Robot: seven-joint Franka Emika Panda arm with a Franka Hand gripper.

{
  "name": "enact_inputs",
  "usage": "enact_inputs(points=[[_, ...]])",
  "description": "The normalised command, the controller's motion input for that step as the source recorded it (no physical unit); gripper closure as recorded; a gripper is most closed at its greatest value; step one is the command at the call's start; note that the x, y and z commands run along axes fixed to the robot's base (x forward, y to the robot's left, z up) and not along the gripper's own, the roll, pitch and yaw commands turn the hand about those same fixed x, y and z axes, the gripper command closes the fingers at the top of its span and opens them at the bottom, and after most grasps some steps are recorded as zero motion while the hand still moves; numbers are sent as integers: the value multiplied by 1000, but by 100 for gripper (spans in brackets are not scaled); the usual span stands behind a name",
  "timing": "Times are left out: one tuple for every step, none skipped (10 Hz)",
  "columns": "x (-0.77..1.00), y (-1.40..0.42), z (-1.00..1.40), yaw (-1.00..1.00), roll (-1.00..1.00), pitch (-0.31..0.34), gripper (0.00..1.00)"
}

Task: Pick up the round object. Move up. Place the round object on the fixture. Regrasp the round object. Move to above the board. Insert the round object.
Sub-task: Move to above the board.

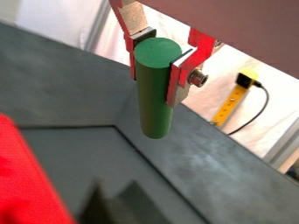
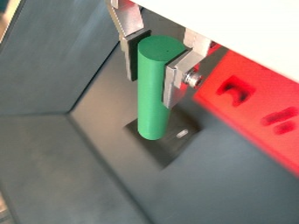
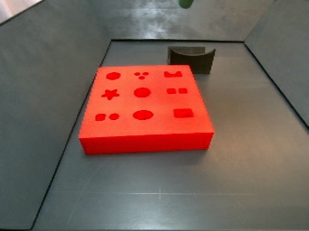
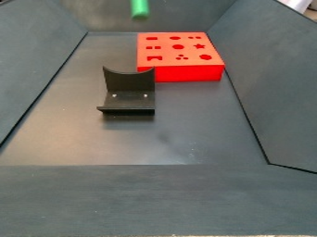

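In a wrist view there is one round object [image 1: 156, 87], a single green peg, held upright between the two fingers [image 1: 184, 74] of the gripper [image 1: 160, 59]. The fingers pinch its upper part from both sides, and most of its length hangs free below them. Under it lies the dark grey floor, with a corner of the red board [image 1: 26, 179] at the edge; past the floor's rim a yellow tape and a black cable show.

In a wrist view the same peg [image 2: 156, 89] sits clamped near its top between the silver plates of the gripper [image 2: 160, 54]. Directly beneath its lower end lies the one fixture [image 2: 170, 140], and the board [image 2: 251, 96] is off to the side.

In a side view one board [image 3: 144, 106] rests on the floor, the fixture [image 3: 191, 60] just behind it, and only the peg's tip [image 3: 186, 3] shows at the top edge, high above.

In a side view the peg [image 4: 140, 8] hangs high above the fixture [image 4: 128, 91], which stands apart from the board [image 4: 179, 56]. Grey walls enclose the floor.
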Motion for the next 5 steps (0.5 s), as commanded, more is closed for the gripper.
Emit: enact_inputs(points=[[-535,-1000,619,-142,-1000,-52,100],[-548,-1000,632,-146,-1000,-51,100],[-578,-1000,643,-148,-1000,-45,100],[-592,-1000,649,-148,-1000,-43,100],[-604,-921,622,-147,-1000,-44,100]])
